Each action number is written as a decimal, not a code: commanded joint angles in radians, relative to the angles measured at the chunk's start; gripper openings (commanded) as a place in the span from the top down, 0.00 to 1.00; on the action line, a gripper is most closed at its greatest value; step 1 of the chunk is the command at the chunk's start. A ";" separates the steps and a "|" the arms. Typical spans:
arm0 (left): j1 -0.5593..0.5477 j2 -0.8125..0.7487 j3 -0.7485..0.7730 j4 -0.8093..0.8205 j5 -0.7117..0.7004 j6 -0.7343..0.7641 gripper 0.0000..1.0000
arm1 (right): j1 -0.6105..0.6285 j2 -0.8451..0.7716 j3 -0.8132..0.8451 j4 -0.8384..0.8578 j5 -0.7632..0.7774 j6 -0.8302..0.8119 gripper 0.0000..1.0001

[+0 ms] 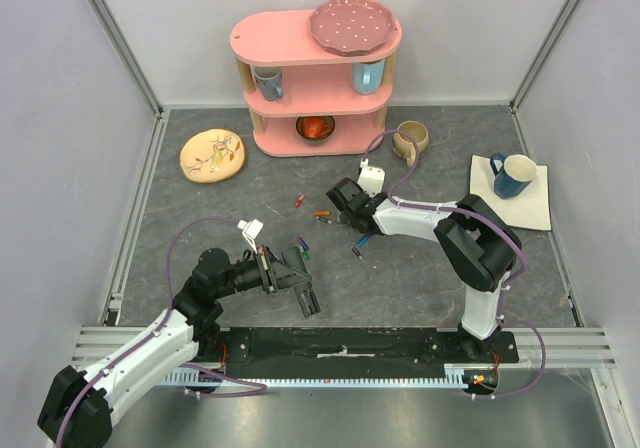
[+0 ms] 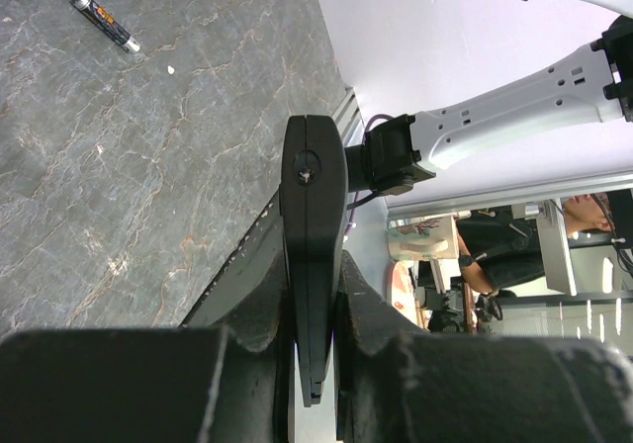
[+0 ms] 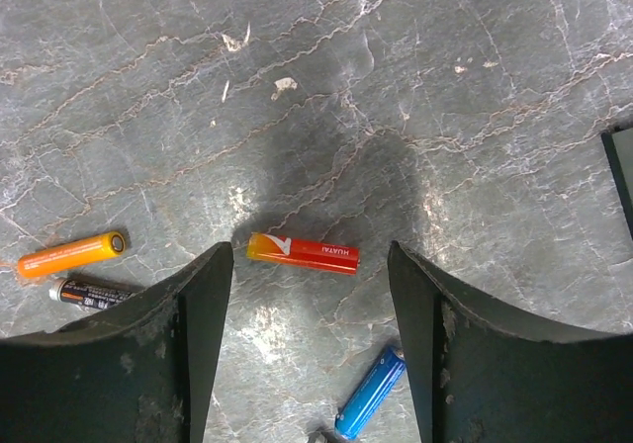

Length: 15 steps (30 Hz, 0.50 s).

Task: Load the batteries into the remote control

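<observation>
Beneath the right claw [image 3: 311, 277], on the grey marbled surface [image 3: 475, 77], lies a thin red-and-orange cylindrical battery [image 3: 302, 253], flat and crosswise between the two black fingers [image 3: 203, 305]. The jaws stand wide apart and hold nothing, with one finger off each end of the cell. The left claw [image 2: 315, 359] is clamped shut on the slim black plastic remote control [image 2: 315, 216], which it holds edge-on at the near left, well apart from the loose cells.

We judge the step in hand to be picking up this battery. As the claw stands, closing would pinch the cell end to end. We recommend turning the wrist so that the pads meet its round sides. Centre the claw over the cell and descend vertically. Keep the fingers apart from the blue cylindrical battery [image 3: 371, 394] near one finger, and from the orange battery [image 3: 71, 254] and the black battery [image 3: 94, 292] near the other. Close gently, since a round cell may roll.
</observation>
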 commanded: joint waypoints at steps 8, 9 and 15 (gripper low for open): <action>0.003 -0.004 0.006 0.022 -0.005 0.027 0.98 | 0.000 0.047 0.042 -0.007 0.038 0.040 0.36; 0.003 -0.006 0.006 0.022 -0.005 0.029 0.98 | 0.000 0.051 0.043 -0.013 0.037 0.043 0.36; 0.003 -0.007 0.002 0.023 -0.007 0.027 0.98 | 0.002 0.058 0.042 -0.024 0.035 0.040 0.41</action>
